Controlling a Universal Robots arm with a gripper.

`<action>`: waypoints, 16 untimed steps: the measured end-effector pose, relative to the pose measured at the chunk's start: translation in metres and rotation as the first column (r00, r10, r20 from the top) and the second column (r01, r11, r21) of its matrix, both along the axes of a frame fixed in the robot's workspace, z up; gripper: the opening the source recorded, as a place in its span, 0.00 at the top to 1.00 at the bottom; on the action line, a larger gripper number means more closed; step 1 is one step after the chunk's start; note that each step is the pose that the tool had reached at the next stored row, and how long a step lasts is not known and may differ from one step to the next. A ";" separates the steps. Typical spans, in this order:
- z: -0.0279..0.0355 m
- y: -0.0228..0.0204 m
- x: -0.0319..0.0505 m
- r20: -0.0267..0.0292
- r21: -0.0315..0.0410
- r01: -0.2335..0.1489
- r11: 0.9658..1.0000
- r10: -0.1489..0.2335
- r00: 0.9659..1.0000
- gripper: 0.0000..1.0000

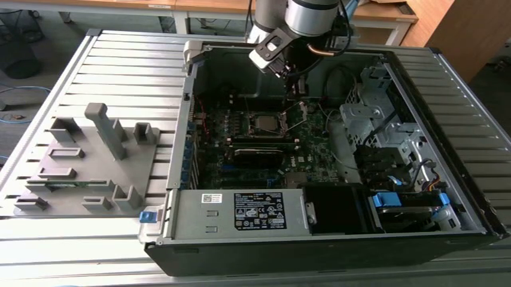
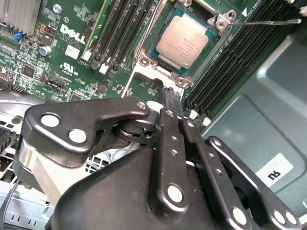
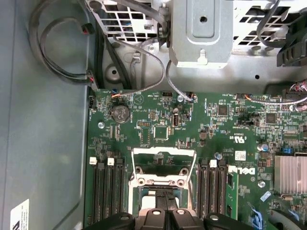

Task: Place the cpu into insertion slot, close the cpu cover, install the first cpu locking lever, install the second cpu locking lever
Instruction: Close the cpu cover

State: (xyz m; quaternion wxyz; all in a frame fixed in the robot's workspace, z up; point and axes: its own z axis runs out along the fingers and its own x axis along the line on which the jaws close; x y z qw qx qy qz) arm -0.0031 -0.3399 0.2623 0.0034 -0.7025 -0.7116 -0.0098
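progress: the first step looks done; the small square cpu with the dull grey-brown metal face [image 2: 184, 43] sits in the square insertion slot with the silvery rim [image 2: 144, 51] on the green circuit board [image 2: 72, 62].
left to do: closing the cover and both locking levers, judging by how they stand.
cpu cover: the thin silvery square frame with the cut-out centre [image 3: 163, 152] stands raised off the slot, and bare board shows through its opening.
lever: one thin silvery wire lever [image 2: 261, 21] juts out from a corner of the slot, unlatched.
gripper: the black gripper [image 2: 171, 96] has its fingers closed together with nothing visibly between them. its tips sit right at the raised cover's edge; i cannot tell if they touch.
cpu orientation: flat, metal face up, edges square with the slot. being square, it has no long axis. one pair of edges runs parallel to the long black memory slots [image 2: 120, 33] on either side.
setting: the open black-and-grey computer case [image 1: 319, 251] lies on the grey slatted surface [image 1: 119, 66].
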 end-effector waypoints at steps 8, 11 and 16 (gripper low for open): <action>0.0000 0.0000 0.0009 0.000 0.000 0.000 1.000 0.000 1.000 0.89; 0.0000 0.0000 0.0019 0.000 0.000 0.000 1.000 0.000 1.000 0.89; -0.0001 0.0001 0.0077 0.000 0.000 0.000 1.000 0.000 1.000 0.89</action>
